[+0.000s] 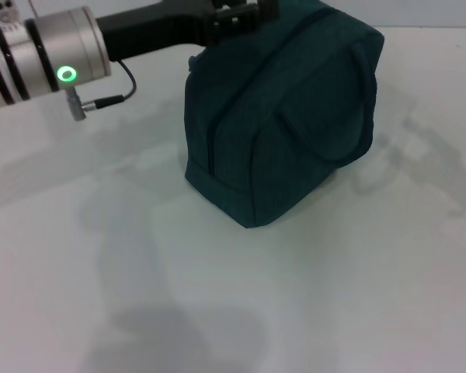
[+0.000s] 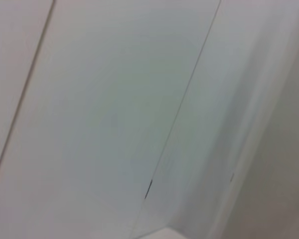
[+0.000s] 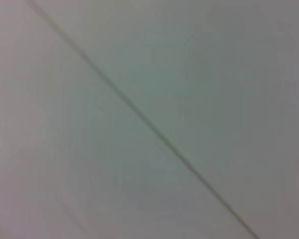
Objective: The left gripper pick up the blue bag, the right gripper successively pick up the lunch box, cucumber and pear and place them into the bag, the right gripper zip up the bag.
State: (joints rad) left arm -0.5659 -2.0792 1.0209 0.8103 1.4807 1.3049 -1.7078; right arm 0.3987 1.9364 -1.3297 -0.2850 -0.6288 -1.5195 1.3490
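The blue bag [image 1: 283,116], dark teal fabric, stands tilted on the white table in the head view. Its zipper line runs closed down the near side, and one loop handle [image 1: 326,116] lies flat against its face. My left gripper [image 1: 237,17] reaches in from the left at the bag's top edge and is opening, its fingers partly cut off by the picture's edge. The silver wrist [image 1: 46,58] shows a green ring light. The right gripper is out of view. The lunch box, cucumber and pear are not visible.
The white table [image 1: 140,295] spreads around the bag, with soft shadows in front. A thin black cable [image 1: 113,97] hangs from the left wrist. Both wrist views show only pale flat panels crossed by thin seams.
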